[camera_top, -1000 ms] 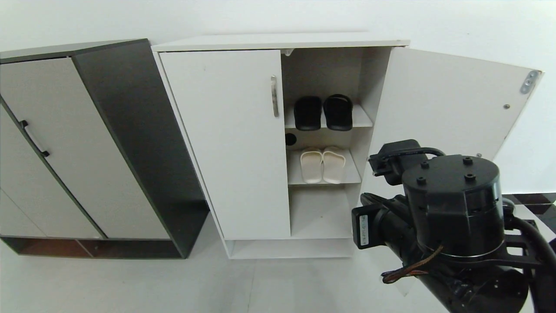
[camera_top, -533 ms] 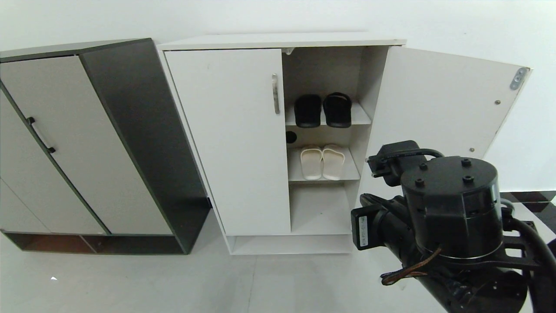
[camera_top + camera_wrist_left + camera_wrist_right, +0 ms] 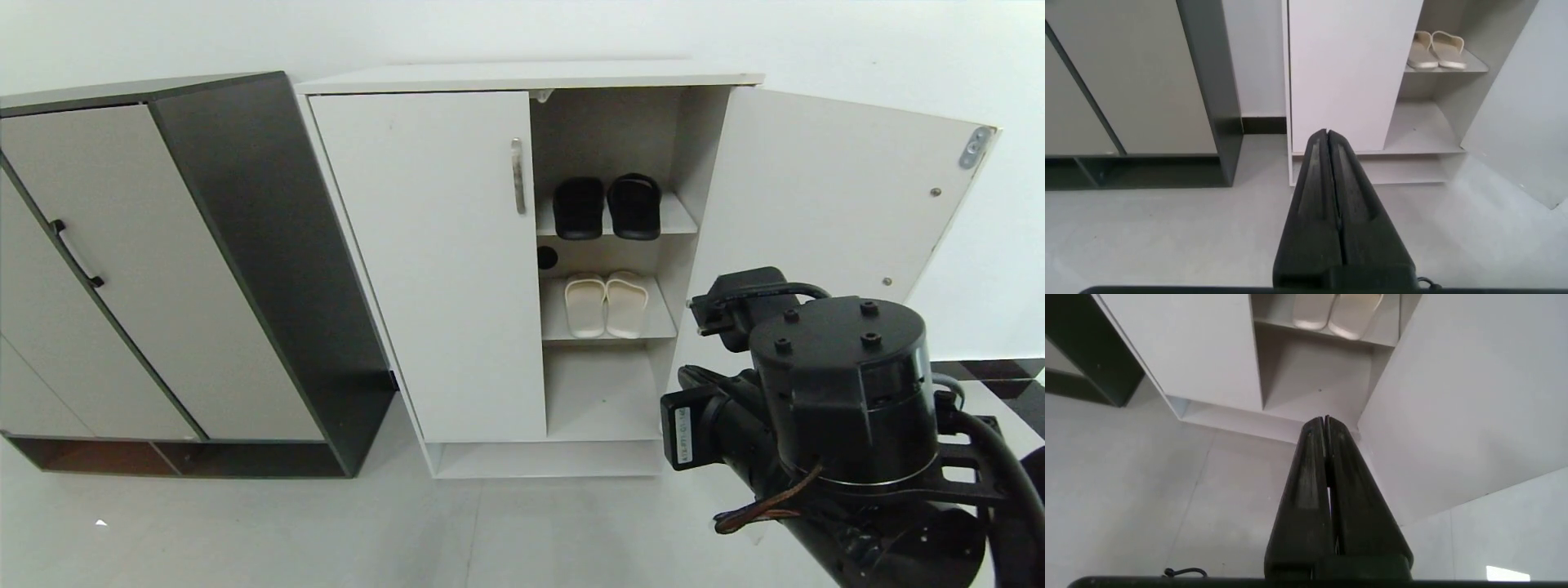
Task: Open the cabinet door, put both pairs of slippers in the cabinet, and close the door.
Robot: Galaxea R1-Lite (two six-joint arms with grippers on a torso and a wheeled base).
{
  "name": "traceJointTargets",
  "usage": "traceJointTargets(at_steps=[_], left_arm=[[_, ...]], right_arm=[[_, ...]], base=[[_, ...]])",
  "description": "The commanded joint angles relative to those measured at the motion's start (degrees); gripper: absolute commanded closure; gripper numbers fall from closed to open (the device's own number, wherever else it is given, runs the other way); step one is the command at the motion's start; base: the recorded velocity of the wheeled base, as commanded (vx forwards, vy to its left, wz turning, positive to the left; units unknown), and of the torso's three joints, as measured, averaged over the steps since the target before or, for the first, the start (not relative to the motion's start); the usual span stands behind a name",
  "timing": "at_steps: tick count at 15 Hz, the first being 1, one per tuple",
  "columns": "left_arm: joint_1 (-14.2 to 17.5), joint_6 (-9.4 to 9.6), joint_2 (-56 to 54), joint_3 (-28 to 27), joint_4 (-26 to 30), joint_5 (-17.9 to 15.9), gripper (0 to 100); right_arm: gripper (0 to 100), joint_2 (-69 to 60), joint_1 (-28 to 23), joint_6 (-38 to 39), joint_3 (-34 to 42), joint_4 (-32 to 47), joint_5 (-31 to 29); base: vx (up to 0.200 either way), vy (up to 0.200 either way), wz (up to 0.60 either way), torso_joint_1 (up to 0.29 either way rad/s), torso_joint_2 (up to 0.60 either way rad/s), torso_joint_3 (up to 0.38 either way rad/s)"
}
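The white cabinet (image 3: 531, 76) stands with its right door (image 3: 816, 196) swung wide open and its left door (image 3: 433, 261) closed. A black pair of slippers (image 3: 606, 207) sits on the upper shelf. A white pair of slippers (image 3: 606, 305) sits on the shelf below, also seen as white slippers (image 3: 1440, 51) and white slippers (image 3: 1337, 310). My left gripper (image 3: 1327, 135) is shut and holds nothing, low over the floor in front of the closed door. My right gripper (image 3: 1327, 421) is shut with nothing in it, near the open door's inner face (image 3: 1470, 400).
A dark grey cabinet (image 3: 163, 269) with light doors stands to the left, angled against the white one. The bottom compartment (image 3: 600, 396) of the white cabinet holds nothing. Bare grey floor (image 3: 408, 531) lies in front. My right arm (image 3: 833, 408) fills the lower right foreground.
The whole head picture shifted a little a second ago, so the camera moved; since then it holds still. Slippers, doors and both shut grippers have not visibly changed.
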Motion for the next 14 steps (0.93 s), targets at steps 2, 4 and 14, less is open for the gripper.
traceJointTargets(at_steps=[2,4,14], left_arm=[[0.0,-0.01,0.0,0.0,-0.01,0.01,100],[0.0,-0.01,0.09,0.0,-0.01,0.01,100],[0.0,-0.01,0.0,0.0,-0.01,0.01,100]], right_arm=[[100,0.14,-0.24,-0.01,0.0,-0.02,0.7],[100,0.14,-0.33,-0.01,0.0,-0.02,0.88],[100,0.05,-0.77,-0.01,0.0,-0.02,0.96]], base=[[0.0,0.0,0.0,-0.001,-0.1,-0.101],[0.0,0.0,0.0,0.014,-0.2,-0.322],[0.0,0.0,0.0,0.089,-0.47,-0.349]])
